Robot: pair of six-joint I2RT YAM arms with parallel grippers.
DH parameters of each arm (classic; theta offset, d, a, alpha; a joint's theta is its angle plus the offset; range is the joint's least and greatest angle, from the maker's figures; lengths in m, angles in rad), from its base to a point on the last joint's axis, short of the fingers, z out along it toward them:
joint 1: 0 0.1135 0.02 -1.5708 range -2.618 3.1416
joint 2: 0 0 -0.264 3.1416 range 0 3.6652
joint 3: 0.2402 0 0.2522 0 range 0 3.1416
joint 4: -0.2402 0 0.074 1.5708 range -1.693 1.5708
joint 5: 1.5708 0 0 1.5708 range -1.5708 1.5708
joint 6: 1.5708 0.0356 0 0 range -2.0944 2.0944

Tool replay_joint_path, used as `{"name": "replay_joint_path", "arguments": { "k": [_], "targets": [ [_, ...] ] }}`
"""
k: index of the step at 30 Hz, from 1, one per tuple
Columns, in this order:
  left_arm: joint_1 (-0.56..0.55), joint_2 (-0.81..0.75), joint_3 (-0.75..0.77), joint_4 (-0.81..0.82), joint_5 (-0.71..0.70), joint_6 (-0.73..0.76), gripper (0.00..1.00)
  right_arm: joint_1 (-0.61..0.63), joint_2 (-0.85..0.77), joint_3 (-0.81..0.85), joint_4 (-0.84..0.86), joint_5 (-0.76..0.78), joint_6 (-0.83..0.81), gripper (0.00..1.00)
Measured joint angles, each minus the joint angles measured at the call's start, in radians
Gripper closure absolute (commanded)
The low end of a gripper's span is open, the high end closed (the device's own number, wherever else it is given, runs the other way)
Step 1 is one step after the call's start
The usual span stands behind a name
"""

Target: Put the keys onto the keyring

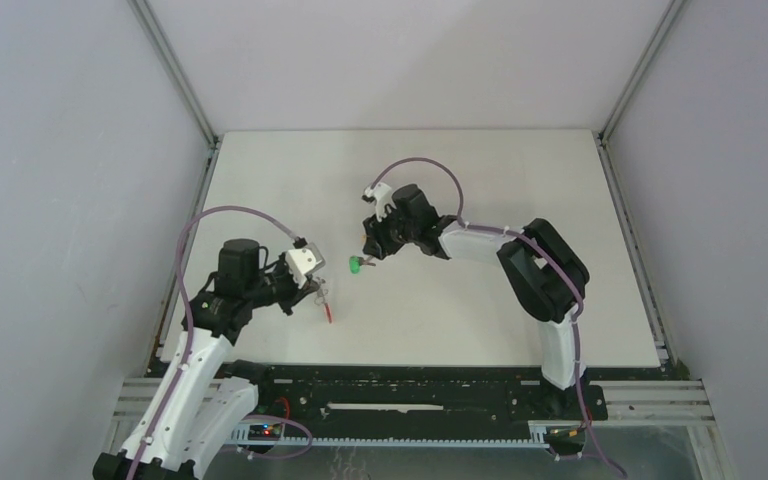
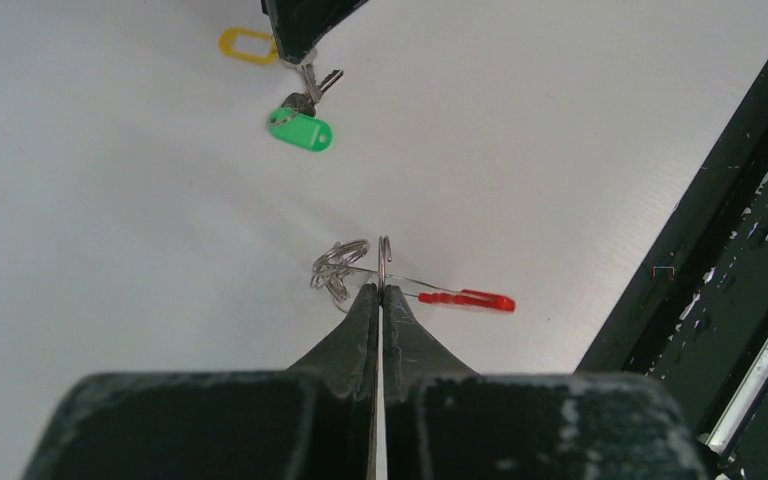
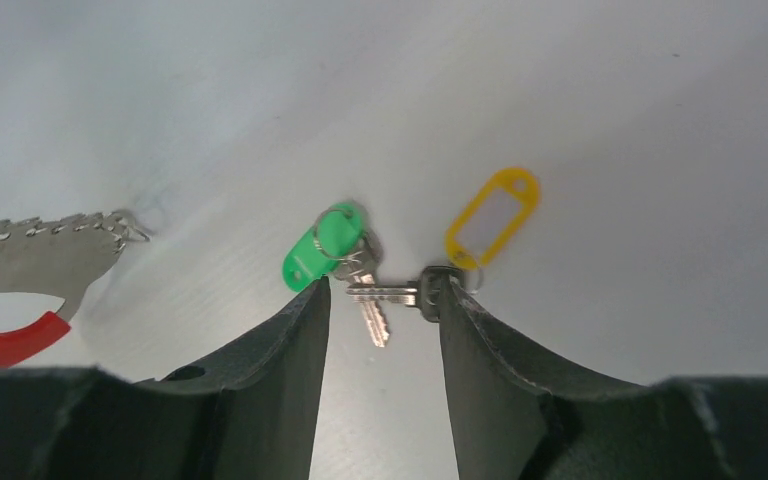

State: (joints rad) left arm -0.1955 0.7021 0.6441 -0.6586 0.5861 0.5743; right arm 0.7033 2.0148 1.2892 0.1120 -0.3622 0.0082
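The keyring is a thin wire loop with small coils and a red section. My left gripper is shut on its wire, raised over the table at the left. The keys lie together near the middle. One carries a green tag, the other a yellow tag. My right gripper stands open over them. The yellow-tagged key lies crosswise between its fingertips, its dark head against the right finger. The green-tagged key points toward the camera.
The white table sits between grey walls with metal rails along its sides. A black mounting rail runs along the near edge, close to the keyring's red end. The keyring also shows at the left of the right wrist view.
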Motion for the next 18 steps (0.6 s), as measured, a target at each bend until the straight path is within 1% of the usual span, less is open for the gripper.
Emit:
{"name": "replay_joint_path", "arguments": {
  "k": [5,8,13,18],
  "targets": [
    [0.000,-0.003,0.000,-0.004,0.000,-0.002,1.00,0.066,0.011,0.013,-0.006,0.032,-0.031,0.48],
    [0.000,-0.003,0.000,-0.010,0.001,-0.003,1.00,0.093,0.053,0.068,-0.022,0.042,-0.044,0.48],
    [0.000,-0.008,0.000,-0.020,0.005,-0.008,1.00,0.104,0.121,0.157,-0.076,0.069,-0.070,0.49],
    [0.000,-0.010,0.000,-0.037,0.021,-0.010,1.00,0.106,0.156,0.196,-0.130,0.117,-0.095,0.52]
  ]
}}
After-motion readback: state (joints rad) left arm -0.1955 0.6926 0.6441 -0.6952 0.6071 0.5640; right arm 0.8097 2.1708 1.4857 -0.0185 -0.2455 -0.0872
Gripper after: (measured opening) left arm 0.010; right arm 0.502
